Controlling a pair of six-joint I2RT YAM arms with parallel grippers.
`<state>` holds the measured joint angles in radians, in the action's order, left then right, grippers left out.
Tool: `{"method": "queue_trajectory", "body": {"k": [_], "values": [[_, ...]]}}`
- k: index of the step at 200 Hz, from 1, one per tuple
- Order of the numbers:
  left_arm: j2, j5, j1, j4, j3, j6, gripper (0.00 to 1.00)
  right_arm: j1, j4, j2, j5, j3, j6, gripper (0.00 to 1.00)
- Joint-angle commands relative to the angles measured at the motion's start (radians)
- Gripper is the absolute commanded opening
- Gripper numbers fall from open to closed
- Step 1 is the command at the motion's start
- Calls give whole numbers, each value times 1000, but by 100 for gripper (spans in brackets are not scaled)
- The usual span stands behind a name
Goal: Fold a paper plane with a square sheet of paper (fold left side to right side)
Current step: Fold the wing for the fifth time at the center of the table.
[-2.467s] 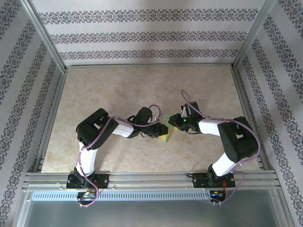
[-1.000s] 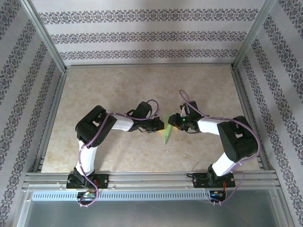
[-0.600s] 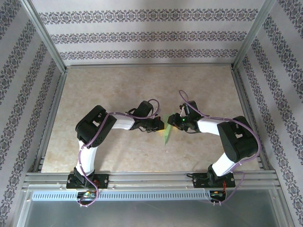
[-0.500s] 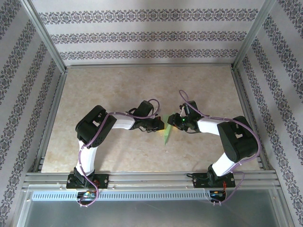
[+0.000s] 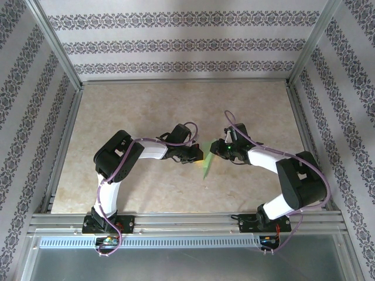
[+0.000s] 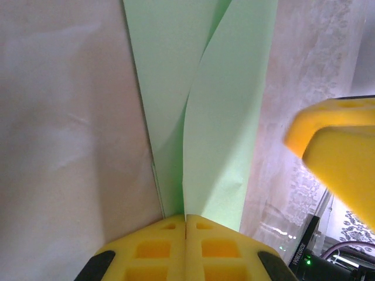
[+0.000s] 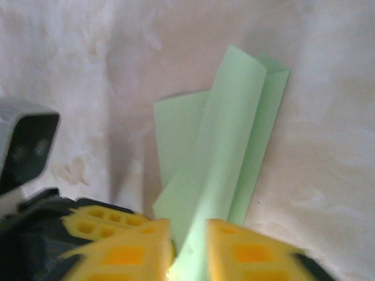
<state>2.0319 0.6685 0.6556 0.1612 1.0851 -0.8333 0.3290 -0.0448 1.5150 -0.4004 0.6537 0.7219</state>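
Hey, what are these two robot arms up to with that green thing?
The two arms meet at the middle of a beige table, working on a green paper that is folded into a narrow, creased strip, partway to a paper plane. The left arm's fingers are shut on it. The right arm's fingers sit on either side of it with a slim gap, so I can't tell whether they pinch it.

Beige mottled tabletop [image 5: 146,111], striped patterned walls [image 5: 176,44]
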Motion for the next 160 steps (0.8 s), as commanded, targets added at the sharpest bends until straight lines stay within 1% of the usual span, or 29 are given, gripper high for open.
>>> {"method": "queue_trajectory", "body": {"k": [1,10,36,82,160], "values": [[40,-131,-14,-126,-7,45,2,-8,17,-8,-22,17,-18,9],[40,-133,-14,-129,-6,44,2,-6,10,2,-29,23,-17,5],[38,-144,-14,-139,-6,43,1,-3,-2,41,-31,44,-19,2],[37,-157,-14,-160,-1,45,0,-2,-17,100,-42,67,-25,0],[42,-185,-14,-198,7,40,0,-2,-24,145,-32,72,-29,0]]}}
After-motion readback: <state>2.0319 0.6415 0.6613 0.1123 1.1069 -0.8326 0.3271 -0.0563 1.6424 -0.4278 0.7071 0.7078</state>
